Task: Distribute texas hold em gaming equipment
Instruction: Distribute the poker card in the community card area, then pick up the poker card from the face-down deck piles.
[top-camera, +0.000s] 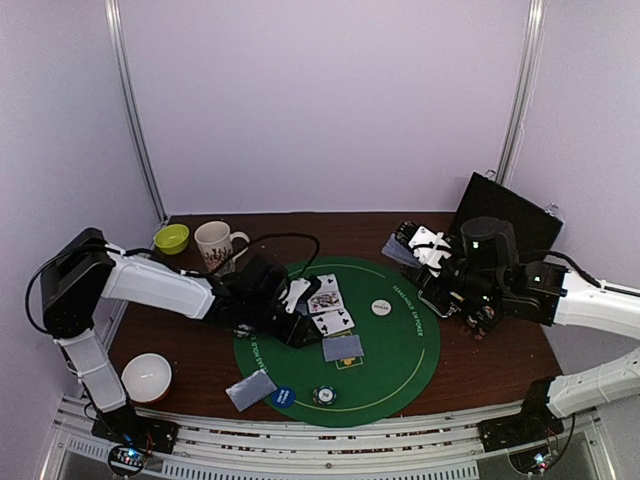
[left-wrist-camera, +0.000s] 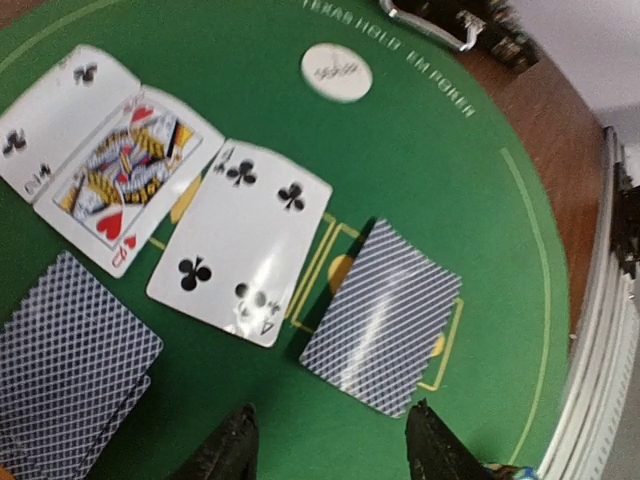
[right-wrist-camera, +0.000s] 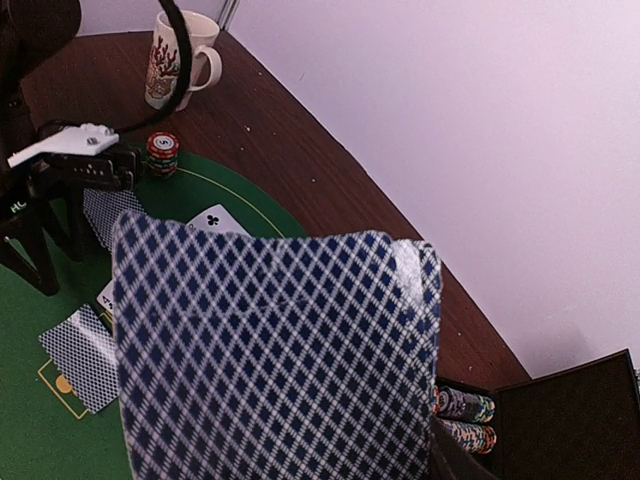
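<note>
Your left claw (left-wrist-camera: 332, 452) hangs low over the left half of the round green felt mat (top-camera: 400, 370), fingers spread wide with nothing between them. Right ahead of it three white-faced playing cards lie face up in a row, edges touching: a clubs card (left-wrist-camera: 240, 245), a hearts court card (left-wrist-camera: 125, 170) and a second clubs card (left-wrist-camera: 50, 120). Beside them a single blue-backed face-down card (left-wrist-camera: 380, 315) sits on the mat's yellow printed box. A white round button disc (top-camera: 380, 307) lies near the mat's centre. At the mat's near edge you have a face-down card pile (top-camera: 250, 390), a blue round button disc (top-camera: 283, 396) and a short stack of striped poker chips (top-camera: 323, 396). Over at the worktop's far right, in front of the open black case (top-camera: 510, 215), your right claw (top-camera: 440, 262) is pinching a stack of blue-diamond-backed playing cards (right-wrist-camera: 270, 360), which fills its wrist view.
</note>
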